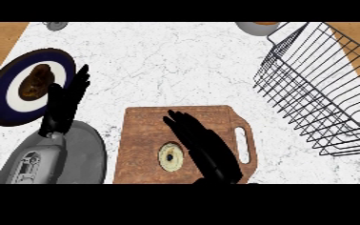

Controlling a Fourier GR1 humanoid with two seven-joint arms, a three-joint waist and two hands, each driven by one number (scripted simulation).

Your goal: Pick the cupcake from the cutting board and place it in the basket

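Just left of right hand (pixel 207 148), cupcake (pixel 170 156)

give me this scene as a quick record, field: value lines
cupcake: on the cutting board, not held
right hand: open, over the board beside the cupcake
left hand: open, resting at left, fingers up
basket: wire, at right, no cupcake inside
blue-rimmed plate: far left, holds a brown item
grey plate: lower left

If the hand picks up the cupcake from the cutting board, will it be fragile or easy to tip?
Probably light: the cupcake looks small beside the right hand. Its round, soft-looking top may dent if squeezed. It stands upright on the flat cutting board, so a side push could tip it.
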